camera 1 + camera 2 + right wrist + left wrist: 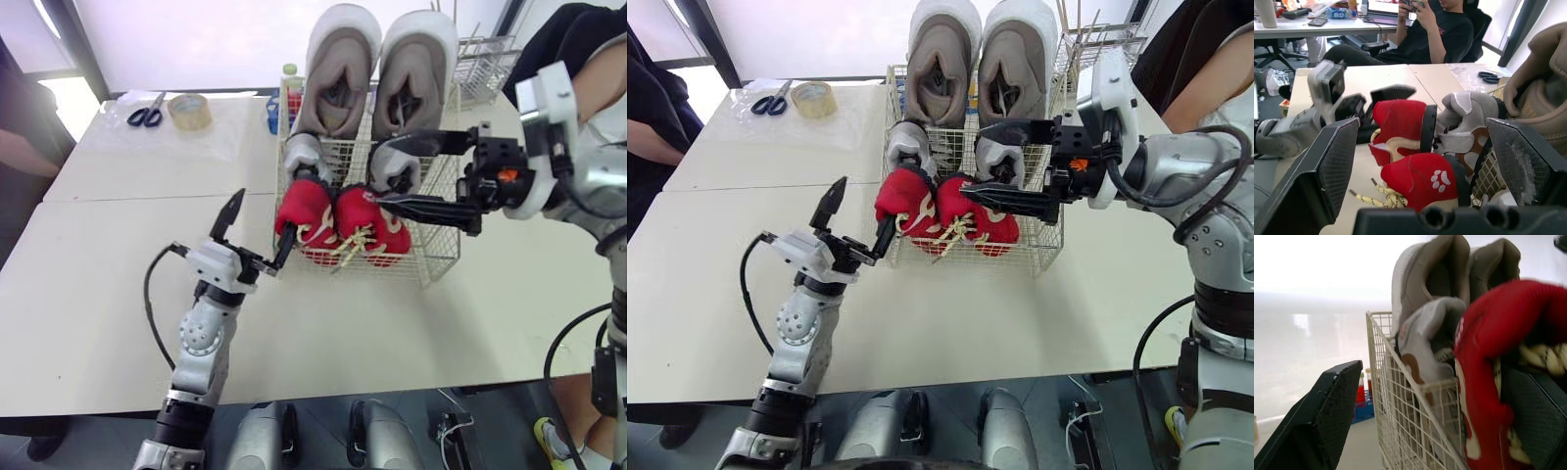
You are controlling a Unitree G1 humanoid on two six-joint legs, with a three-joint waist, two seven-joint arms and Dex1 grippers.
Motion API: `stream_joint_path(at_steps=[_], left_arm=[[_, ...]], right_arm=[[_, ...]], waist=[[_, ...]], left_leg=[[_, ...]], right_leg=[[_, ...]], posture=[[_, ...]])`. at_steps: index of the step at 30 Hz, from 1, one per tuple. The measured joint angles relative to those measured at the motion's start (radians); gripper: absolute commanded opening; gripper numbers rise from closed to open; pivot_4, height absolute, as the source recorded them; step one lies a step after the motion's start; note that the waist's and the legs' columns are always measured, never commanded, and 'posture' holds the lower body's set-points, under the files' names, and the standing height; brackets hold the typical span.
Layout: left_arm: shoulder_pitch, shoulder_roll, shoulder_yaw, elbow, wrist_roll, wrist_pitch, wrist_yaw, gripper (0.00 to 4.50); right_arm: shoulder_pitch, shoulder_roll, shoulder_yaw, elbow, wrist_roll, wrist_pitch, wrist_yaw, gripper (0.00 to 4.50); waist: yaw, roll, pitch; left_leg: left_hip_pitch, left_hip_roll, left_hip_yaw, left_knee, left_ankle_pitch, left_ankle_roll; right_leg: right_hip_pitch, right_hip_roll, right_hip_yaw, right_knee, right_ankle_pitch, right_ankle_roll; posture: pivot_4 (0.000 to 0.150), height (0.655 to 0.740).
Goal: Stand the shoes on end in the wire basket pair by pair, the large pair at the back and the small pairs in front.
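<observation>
**Left gripper** (260,231), lower centre-left of the head view. Its fingers are spread wide and grasp nothing. One finger (233,210) points up over the bare table (98,294). The other finger (285,247) reaches into the opening of the left red shoe (302,213), at the left front corner of the wire basket (441,250).

**Right gripper** (421,176), centre-right of the head view. It reaches in from the right edge, its fingers wide apart and closed on nothing. The upper finger passes over the right grey shoe (397,162). The lower finger runs just above the right red shoe (370,227). In the right wrist view the red pair (1410,147) and a grey shoe (1469,122) lie between the two fingers.

**Wire basket**, upper centre of the head view.
- At the back, the large pair (377,69) of beige shoes stands on end side by side, openings towards the camera, rising well above the rim.
- In the middle, the small grey pair (306,157) stands upright in front of the large shoes.
- At the front, the red pair leans forward with cream laces (348,250) hanging loose. Whether the red shoes are fully upright cannot be told.

**Surroundings.** Scissors (145,116) and a tape roll (189,110) lie at the upper left of the table. A second wire rack (485,64) stands at the upper right. A seated person (1435,29) shows at the top of the right wrist view.
</observation>
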Motion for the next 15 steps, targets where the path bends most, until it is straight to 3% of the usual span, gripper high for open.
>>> stream_joint_path(at_steps=[8,13,15], left_arm=[[0.027,0.247,0.06,-0.261,-0.395,0.461,-0.157,4.47],[0.064,0.597,0.22,-0.337,-0.694,0.827,-0.306,4.47],[0.058,0.667,0.272,-0.335,-0.758,0.91,-0.354,4.47]], right_arm=[[0.081,-0.041,-0.051,-0.001,-0.015,0.0,0.015,4.5],[0.164,-0.095,-0.13,-0.022,-0.008,0.021,0.017,4.5],[0.197,-0.113,-0.164,-0.028,-0.002,0.031,0.018,4.5]], waist=[[-0.001,0.001,0.001],[-0.001,0.002,0.003],[0.002,0.002,0.003]], left_leg=[[-0.001,0.0,0.0,0.0,0.0,-0.001],[-0.001,0.001,-0.001,-0.001,0.003,-0.005],[-0.001,0.0,-0.001,-0.001,0.003,-0.005]], right_leg=[[-0.001,0.001,-0.001,0.0,0.0,0.0],[-0.001,0.005,-0.001,0.0,-0.002,-0.003],[-0.001,0.006,-0.001,0.0,-0.002,-0.003]], posture=[[0.15,0.74],[0.15,0.74],[0.15,0.74]])
